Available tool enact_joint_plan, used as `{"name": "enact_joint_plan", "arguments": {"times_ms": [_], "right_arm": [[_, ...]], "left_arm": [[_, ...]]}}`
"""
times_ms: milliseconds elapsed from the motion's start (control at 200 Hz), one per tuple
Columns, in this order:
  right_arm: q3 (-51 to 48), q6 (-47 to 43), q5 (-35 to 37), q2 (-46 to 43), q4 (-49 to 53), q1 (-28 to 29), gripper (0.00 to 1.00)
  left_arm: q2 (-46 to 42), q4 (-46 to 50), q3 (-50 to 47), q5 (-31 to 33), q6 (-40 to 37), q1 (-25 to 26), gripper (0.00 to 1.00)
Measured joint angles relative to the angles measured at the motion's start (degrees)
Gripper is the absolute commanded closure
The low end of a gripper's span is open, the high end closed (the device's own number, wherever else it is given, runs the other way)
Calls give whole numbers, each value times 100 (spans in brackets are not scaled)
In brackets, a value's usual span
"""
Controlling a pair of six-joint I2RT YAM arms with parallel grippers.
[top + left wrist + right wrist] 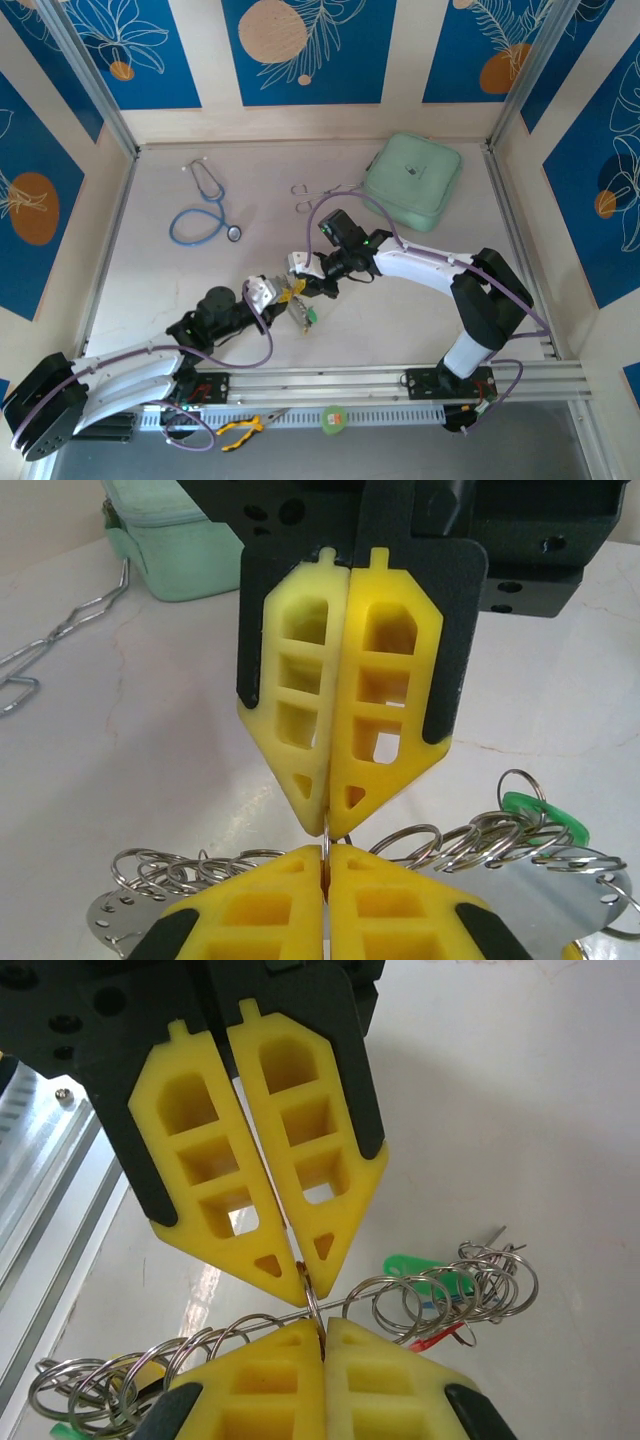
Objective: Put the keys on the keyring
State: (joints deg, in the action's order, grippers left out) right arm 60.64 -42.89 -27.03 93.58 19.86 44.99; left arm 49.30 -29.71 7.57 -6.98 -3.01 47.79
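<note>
My left gripper [283, 296] and right gripper [305, 283] meet tip to tip near the table's front middle. Both are shut on the same small steel split ring [327, 825], which stands upright between the two pairs of yellow fingertips. In the left wrist view my left gripper [327, 848] is at the bottom and the right one's fingers [385, 700] are above. The keyring [262, 1321] shows as a flat metal plate hung with several split rings. On it hang the keys: a green one [420, 1268] [545, 818] and a red one [440, 1338]. My right gripper [323, 1328] sits at the bottom of its own view.
A blue stethoscope [205, 205] lies at the back left, steel forceps [310, 195] at the back middle and a mint-green case [412, 180] at the back right. Yellow-handled pliers [245, 430] rest by the front rail [400, 380].
</note>
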Motion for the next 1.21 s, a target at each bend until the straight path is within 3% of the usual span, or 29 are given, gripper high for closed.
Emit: {"name": "enact_joint_plan", "arguments": {"times_ms": [275,495,635,740,830,885,1070,1205], "right_arm": [[540,-111,599,101,949,197,100],[570,17,671,105,1073,306,100],[570,162,715,105,1056,310,100],[566,256,737,103,1021,310,100],[420,546,671,24,802,247,75],[168,717,461,-146,442,125,68],[-968,1427,-396,-1113,-968,-553,66],[-1152,1558,-688,-1102,-1467,-505,66]], "left_arm": [[186,186,162,11,-144,0,92],[278,186,173,-7,-166,2,82],[295,181,173,-52,-168,2,100],[291,186,173,-70,-184,2,100],[258,155,160,-70,-181,0,100],[210,-37,83,-74,-177,0,100],[256,-914,-343,-107,-2,0,100],[507,-1475,-378,-249,116,0,100]]}}
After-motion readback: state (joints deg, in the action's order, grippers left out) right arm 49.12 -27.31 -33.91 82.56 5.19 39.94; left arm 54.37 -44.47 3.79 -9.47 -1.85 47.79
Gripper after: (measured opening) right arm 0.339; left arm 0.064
